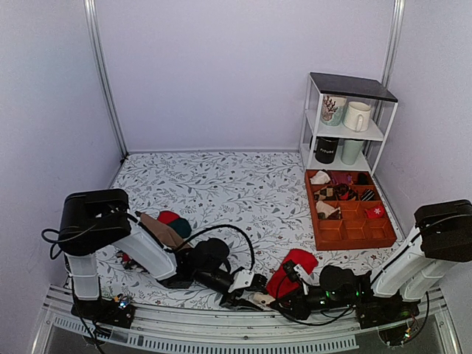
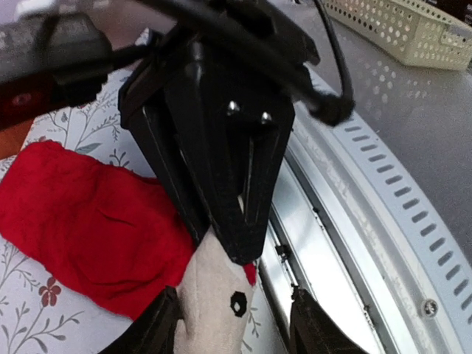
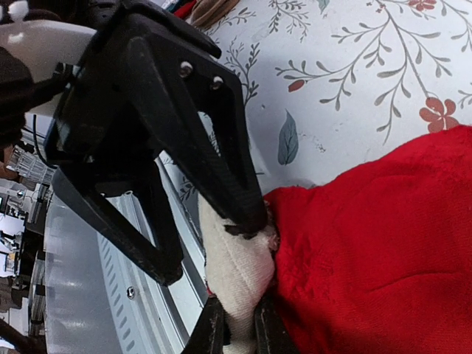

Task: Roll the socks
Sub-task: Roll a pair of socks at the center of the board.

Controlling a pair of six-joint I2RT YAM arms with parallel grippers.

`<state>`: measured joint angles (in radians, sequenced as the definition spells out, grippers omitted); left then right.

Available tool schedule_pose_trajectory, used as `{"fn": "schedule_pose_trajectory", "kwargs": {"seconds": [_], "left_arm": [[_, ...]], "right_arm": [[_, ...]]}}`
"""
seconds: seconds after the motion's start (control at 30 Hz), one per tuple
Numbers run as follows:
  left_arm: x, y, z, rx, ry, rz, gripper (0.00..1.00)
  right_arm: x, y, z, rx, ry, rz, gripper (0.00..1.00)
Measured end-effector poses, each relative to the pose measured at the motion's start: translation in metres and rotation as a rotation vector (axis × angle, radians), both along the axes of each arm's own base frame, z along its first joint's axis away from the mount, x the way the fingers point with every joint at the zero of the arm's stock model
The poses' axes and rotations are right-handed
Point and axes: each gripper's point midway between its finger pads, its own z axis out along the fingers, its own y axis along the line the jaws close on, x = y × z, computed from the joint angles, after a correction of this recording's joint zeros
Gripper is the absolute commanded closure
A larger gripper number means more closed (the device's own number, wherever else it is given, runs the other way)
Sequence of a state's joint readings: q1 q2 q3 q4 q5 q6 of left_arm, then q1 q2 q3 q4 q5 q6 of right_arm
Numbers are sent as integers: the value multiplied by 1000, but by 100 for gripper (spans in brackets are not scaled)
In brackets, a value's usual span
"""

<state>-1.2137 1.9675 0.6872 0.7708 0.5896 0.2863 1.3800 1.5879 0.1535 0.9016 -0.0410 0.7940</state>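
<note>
Right gripper (image 3: 237, 313) first: its two fingers are pressed together on the pale beige end (image 2: 210, 284) of the bright red knit socks (image 3: 369, 243), pinching it low, close to where beige meets red. Left gripper (image 2: 233, 299) next: jaws spread, one finger on either side of that same beige end, nose to nose with the right gripper's tips. One left finger touches the sock at the beige-red seam, and the other stands apart from it above the grey metal rail (image 2: 346, 221). It is tight on that side, because the beige end sits right at the near edge of the floral tablecloth (image 3: 354, 59) and the slotted rail runs directly beneath my outer left finger. Away from both sets of fingertips the red body lies flat on the cloth, with open floral pattern showing beyond it. The orange-brown compartment tray (image 1: 310, 210) is well apart, far ahead of the right gripper. A tan-brown sock (image 1: 157, 230) and a dark green sock (image 1: 181, 228) lie back alongside my left arm, well clear of the fingers. A white perforated basket (image 2: 402, 26) sits out past the rail.
</note>
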Motion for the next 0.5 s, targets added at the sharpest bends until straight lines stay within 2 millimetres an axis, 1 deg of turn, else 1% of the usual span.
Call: {"fn": "schedule_pose_trajectory", "kwargs": {"seconds": [0.1,0.2,0.27,0.37,0.43,0.5], "left_arm": [[1,2,-11,34,6,11,56],[5,-3,-11,45,3,22,61],[6,-5,-12,52,5,26,66],[7,-6,-13,62,12,34,83],[6,-6,-13,65,16,31,100],[5,-6,-13,72,24,25,100]], "right_arm": [[0,0,0,1,1,-1,98],[0,0,0,2,3,-2,98],[0,0,0,2,3,-2,98],[0,0,0,1,3,-2,98],[0,0,0,2,6,-3,98],[0,0,-1,1,8,-4,97]]}}
